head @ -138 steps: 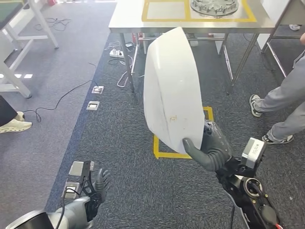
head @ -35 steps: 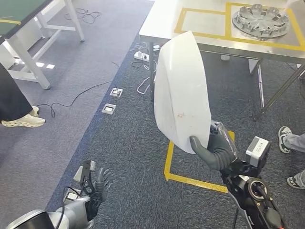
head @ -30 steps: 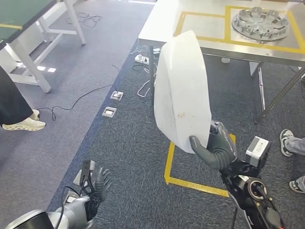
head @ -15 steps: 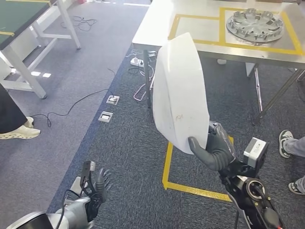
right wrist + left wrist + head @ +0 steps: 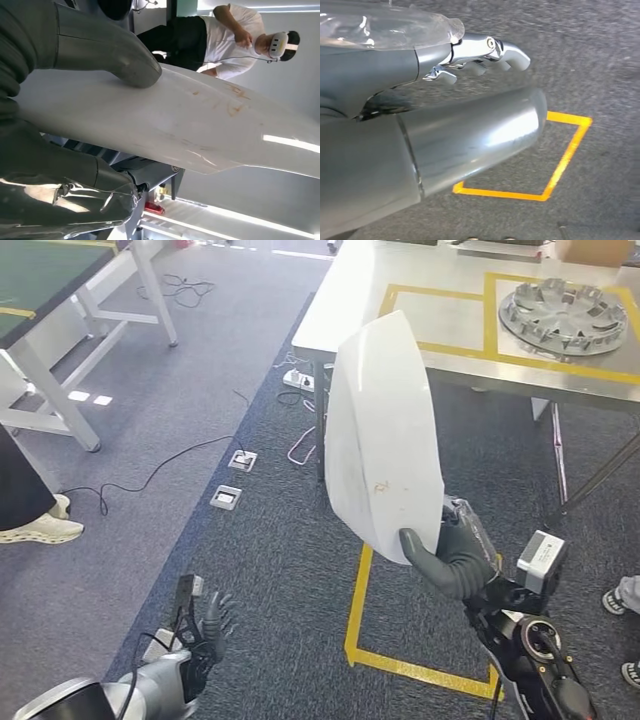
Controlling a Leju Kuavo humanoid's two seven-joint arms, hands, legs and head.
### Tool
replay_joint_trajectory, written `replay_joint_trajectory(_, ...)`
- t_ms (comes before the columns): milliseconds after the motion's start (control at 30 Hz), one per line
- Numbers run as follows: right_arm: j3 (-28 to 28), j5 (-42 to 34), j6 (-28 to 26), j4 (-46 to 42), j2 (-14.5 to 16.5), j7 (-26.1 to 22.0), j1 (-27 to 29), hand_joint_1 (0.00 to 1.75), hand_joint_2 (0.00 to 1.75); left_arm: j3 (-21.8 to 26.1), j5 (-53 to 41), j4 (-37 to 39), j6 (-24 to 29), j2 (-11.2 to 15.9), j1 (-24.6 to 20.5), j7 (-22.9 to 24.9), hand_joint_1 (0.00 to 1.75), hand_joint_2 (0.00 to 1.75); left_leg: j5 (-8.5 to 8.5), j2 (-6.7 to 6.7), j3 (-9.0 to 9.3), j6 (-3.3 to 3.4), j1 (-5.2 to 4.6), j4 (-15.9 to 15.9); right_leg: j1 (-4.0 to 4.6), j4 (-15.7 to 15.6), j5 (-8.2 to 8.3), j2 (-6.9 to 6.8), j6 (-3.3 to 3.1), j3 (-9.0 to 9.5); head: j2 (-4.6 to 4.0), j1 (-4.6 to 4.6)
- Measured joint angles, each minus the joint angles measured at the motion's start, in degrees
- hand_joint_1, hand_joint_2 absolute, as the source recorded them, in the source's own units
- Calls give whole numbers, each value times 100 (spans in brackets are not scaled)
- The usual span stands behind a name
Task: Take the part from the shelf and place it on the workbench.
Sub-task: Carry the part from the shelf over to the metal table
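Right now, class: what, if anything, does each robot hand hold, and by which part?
The right hand grips the white part by its lower edge, thumb across its face. The left hand holds nothing.

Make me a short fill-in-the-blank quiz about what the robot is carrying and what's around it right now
1. The white part is held by the robot's ____ hand.
2. The silver wheel cover lies on the workbench inside a square of ____ tape.
3. The left hand holds ____.
4. The floor under the robot is covered with ____.

Missing words: right; yellow; nothing; carpet
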Motion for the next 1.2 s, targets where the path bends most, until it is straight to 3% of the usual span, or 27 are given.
replay_joint_trajectory(33, -4, 1, 2, 6, 0, 2, 0, 175, 175, -1, 2, 0, 0, -5, -5, -1, 0, 0, -65, -7, 48, -20, -6, -12, 24, -273, 254, 5, -34, 65, 0, 22)
replay_joint_trajectory(67, -10, 1, 6, 11, 0, 2, 1, 175, 175, -2, 4, 0, 0, -9, -8, -3, 0, 0, -102, -13, 85, -45, -6, -30, 39, -420, 382, 9, -61, 98, 0, 43)
replay_joint_trajectory(167, -30, -2, 21, 16, 6, -1, -15, 175, 175, -3, 10, 0, -3, -12, -22, -14, 0, 0, -31, -9, 87, -134, -7, 115, 28, -521, 280, 14, -122, 282, 0, 47)
replay_joint_trajectory(200, -33, -2, 26, 17, 9, -3, -25, 175, 175, -3, 10, 0, -4, -11, -33, -18, 0, 0, 48, 1, -64, -158, -9, 394, 12, -557, 237, 14, -140, 379, 0, 39)
replay_joint_trajectory(267, -34, -3, 37, 21, 12, -5, -35, 175, 175, -3, 13, 0, -5, -9, -45, -24, 0, 0, 58, 22, -645, -198, 5, 1208, -19, -605, 116, 16, -160, 573, 0, 20)
replay_joint_trajectory(333, -34, -3, 44, 30, 12, -4, -28, 175, 175, -3, 19, 0, -5, 0, -18, -25, 0, 0, -311, 35, -1265, -245, 31, 1803, -33, -615, -47, 21, -164, 764, 0, 12)
replay_joint_trajectory(367, -35, -3, 45, 35, 12, -3, -23, 175, 175, -3, 21, 0, -5, 3, 2, -25, 0, 0, -505, 39, -1462, -267, 45, 1859, -39, -615, -133, 28, -159, 869, 0, 12)
replay_joint_trajectory(400, -36, -3, 45, 39, 12, -3, -20, 175, 175, -3, 21, 0, -5, 6, 14, -25, 0, 0, -592, 42, -1576, -289, 58, 1755, -45, -614, -225, 35, -151, 988, 0, 12)
replay_joint_trajectory(433, -36, -3, 45, 41, 12, -3, -20, 175, 175, -3, 21, 0, -5, 8, 17, -25, 0, 0, -498, 45, -1600, -301, 67, 1498, -50, -614, -318, 40, -137, 1112, 0, 13)
replay_joint_trajectory(467, -36, -3, 45, 42, 12, -3, -21, 175, 175, -3, 21, 0, -5, 11, 15, -25, 0, 0, -208, 50, -1557, -304, 74, 1119, -54, -616, -417, 38, -119, 1226, 0, 13)
replay_joint_trajectory(533, -35, -4, 45, 48, 11, -3, -26, 175, 175, -3, 21, 1, -5, 19, 14, -24, 0, 0, 672, 75, -1423, -279, 69, 352, -48, -614, -606, 40, -74, 1389, -2, 36)
replay_joint_trajectory(567, -34, -4, 46, 50, 11, -1, -31, 175, 175, -3, 22, 1, -5, 22, 19, -25, 0, 0, 989, 79, -1377, -256, 53, 130, -41, -624, -688, 44, -47, 1425, -3, 73)
replay_joint_trajectory(600, -35, -4, 46, 52, 11, 0, -34, 175, 175, -3, 22, 2, -5, 24, 25, -26, 0, 0, 1146, 78, -1353, -230, 45, 29, -33, -615, -735, 54, -19, 1477, -4, 135)
replay_joint_trajectory(633, -36, -4, 46, 51, 12, 0, -38, 175, 175, -3, 23, 2, -5, 26, 22, -28, 0, 0, 1116, 72, -1325, -196, 36, 28, -31, -598, -761, 65, 7, 1526, -5, 199)
replay_joint_trajectory(700, -41, -4, 45, 47, 12, -2, -52, 175, 175, -3, 23, 1, -5, 21, 6, -34, 0, 0, 1043, 57, -1220, -123, 48, 14, -45, -392, -777, 47, 50, 1486, -4, 277)
replay_joint_trajectory(733, -43, -6, 45, 46, 12, -4, -60, 175, 175, -3, 23, 0, -5, 23, -5, -38, 0, 0, 992, 54, -1146, -87, 47, 13, -55, -136, -813, 35, 69, 1359, -4, 287)
replay_joint_trajectory(800, -44, -7, 45, 47, 12, -7, -60, 175, 175, -3, 23, 1, -5, 28, -10, -43, 0, 0, 872, 43, -988, -41, 40, 11, -70, 642, -1017, 19, 109, 914, -3, 298)
replay_joint_trajectory(867, -44, -7, 44, 49, 11, -7, -44, 175, 175, -3, 23, 2, -5, 32, 2, -42, 0, 0, 730, 41, -817, -30, 33, 11, -77, 1252, -1399, 17, 144, 419, -3, 296)
replay_joint_trajectory(900, -44, -7, 43, 50, 10, -6, -35, 175, 175, -3, 23, 2, -5, 31, 9, -42, 0, 0, 652, 36, -715, -30, 32, 11, -78, 1325, -1547, 16, 152, 256, -3, 295)
replay_joint_trajectory(933, -44, -7, 40, 51, 10, -5, -31, 175, 175, -3, 22, 2, -5, 30, 13, -42, 0, 0, 569, 29, -602, -31, 32, 11, -78, 1218, -1580, 16, 152, 176, -3, 296)
replay_joint_trajectory(967, -45, -8, 37, 51, 10, -5, -29, 175, 175, -3, 21, 1, -5, 28, 15, -42, 0, 0, 482, 23, -480, -37, 31, 11, -77, 951, -1440, 16, 138, 166, -4, 297)
replay_joint_trajectory(1000, -45, -9, 31, 51, 10, -5, -29, 175, 175, -3, 19, 2, -5, 26, 18, -42, 0, 0, 394, 19, -376, -48, 31, 4, -74, 573, -1089, 16, 111, 196, -4, 298)
replay_joint_trajectory(1067, -48, -15, 16, 58, 5, -4, -27, 175, 175, -4, 12, 5, -1, 20, 10, -37, 0, 0, 235, 7, -232, -89, 17, 9, -52, -187, -159, 17, 48, 234, -4, 315)
replay_joint_trajectory(1100, -50, -19, 8, 62, 2, -3, -23, 175, 175, -4, 9, 7, 1, 17, 7, -31, 0, 0, 181, -3, -199, -119, 12, 5, -40, -399, 167, 21, 17, 245, -3, 315)
replay_joint_trajectory(1133, -54, -20, -1, 66, -1, 1, -21, 175, 175, -5, 7, 7, 2, 15, 0, -25, 0, 0, 149, -13, -168, -148, 6, 10, -28, -498, 305, 24, -9, 258, -3, 314)
replay_joint_trajectory(1200, -62, -24, -25, 58, -1, 7, -24, 175, 175, -5, 2, 6, 1, 12, -8, -18, 0, 0, 138, -19, -160, -197, 11, 98, -37, -516, 265, 39, -59, 372, -2, 287)
